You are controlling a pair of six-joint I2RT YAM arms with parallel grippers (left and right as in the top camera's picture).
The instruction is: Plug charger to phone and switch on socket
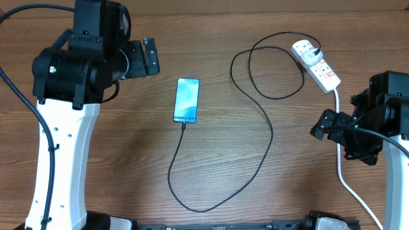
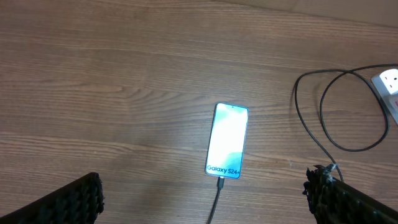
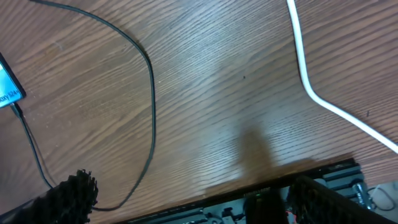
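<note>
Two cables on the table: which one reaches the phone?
The thin black charger cable: its tip meets the phone at its bottom edge. The thick white cord leaves the power strip and stays far from the phone.

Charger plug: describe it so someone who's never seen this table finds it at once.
Go to the far right part of the wooden table, where the white power strip lies at an angle. The charger plug sits on the strip's far end, opposite its thick white cord. It alone has a thin black cable leaving it, looping back to the phone.
</note>
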